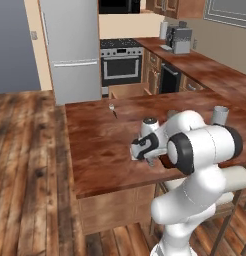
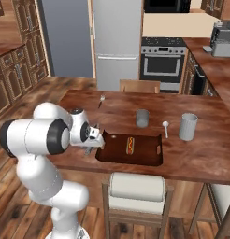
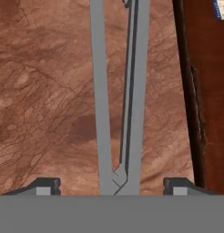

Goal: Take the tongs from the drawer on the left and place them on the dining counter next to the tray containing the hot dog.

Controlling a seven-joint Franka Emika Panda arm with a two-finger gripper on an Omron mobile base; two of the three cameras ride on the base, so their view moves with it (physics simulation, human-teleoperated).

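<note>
gripper (image 3: 112, 184): low over dining counter (image 1: 100, 145), fingers (image 3: 43, 185) spread wide, clear of tongs on both sides | tongs (image 3: 118, 91): flat on counter between fingertips, joined end nearest hand, arms running away | tray (image 2: 131, 149): just beside tongs, dark rim along hand-view right edge | hot dog (image 2: 130, 145): in tray

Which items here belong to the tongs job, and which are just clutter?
Job: tongs between the open gripper fingertips; dining counter; tray with hot dog.

Clutter: fork, spoon, two grey cups, coffee machine.
</note>
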